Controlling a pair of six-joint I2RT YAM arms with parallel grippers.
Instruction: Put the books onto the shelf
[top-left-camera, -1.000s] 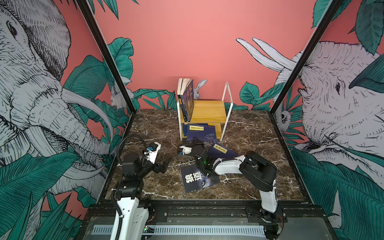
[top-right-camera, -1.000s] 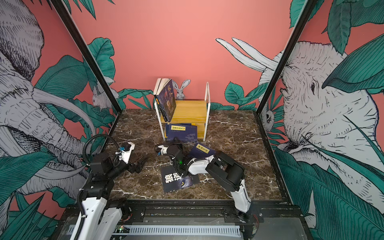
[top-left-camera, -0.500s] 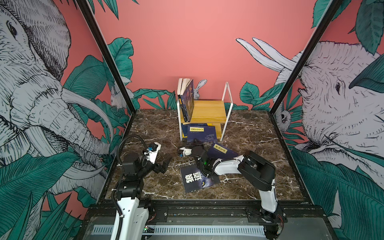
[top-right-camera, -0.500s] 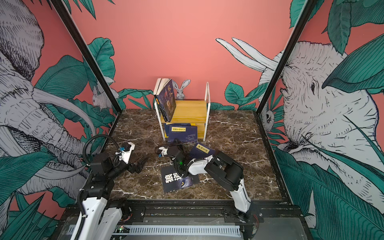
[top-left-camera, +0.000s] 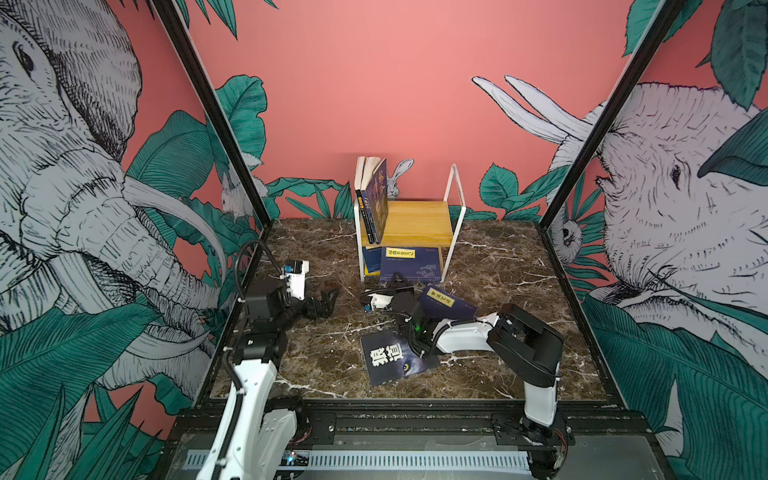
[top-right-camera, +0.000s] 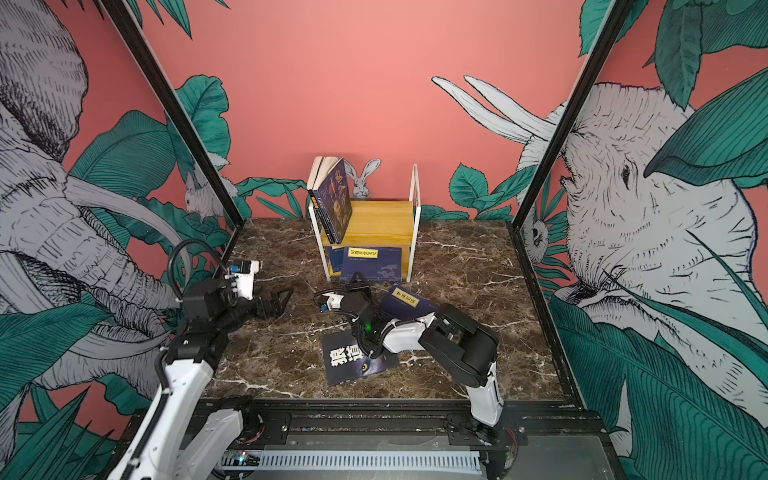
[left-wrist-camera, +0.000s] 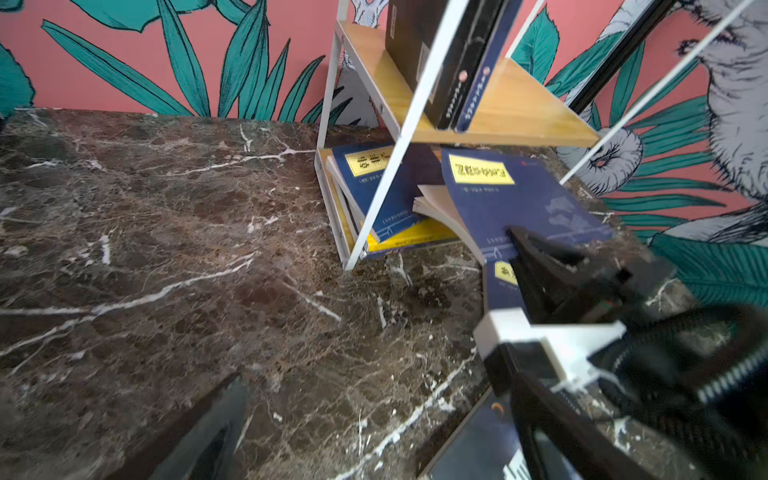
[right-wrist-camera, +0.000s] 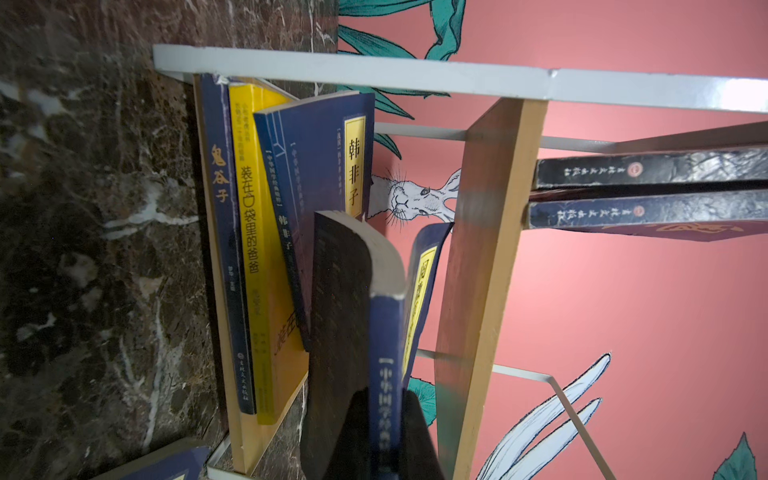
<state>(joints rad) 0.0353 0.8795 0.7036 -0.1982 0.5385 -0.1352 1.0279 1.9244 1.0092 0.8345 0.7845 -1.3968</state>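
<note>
Two books are left on the counter behind the right end effector: a loose navy book just beside its wrist and a white-lettered book partly covered by the forearm. A third, the held book, is pinched at its spine between the closed fingers, one above and one below.

This book lies straight ahead of the end effector, half inside the lower tier of the shelf. It is rested on the stack laid there, with its far edge tipped up close under the upper board. Whether that edge touches the board cannot be told.

The spine is turned toward the end effector, so the long axis runs across the opening, crosswise to the line of reach. The grip is taken near one end of the spine rather than at its middle. A straight push is therefore judged likely to swing the book, and a level, steadied advance seems called for.

The left end effector is held wide open and empty above the counter, well apart from the shelf and off to the side of the right one. The right arm is thus plainly the nearer. Two standing books are leaned at one end of the upper tier.
</note>
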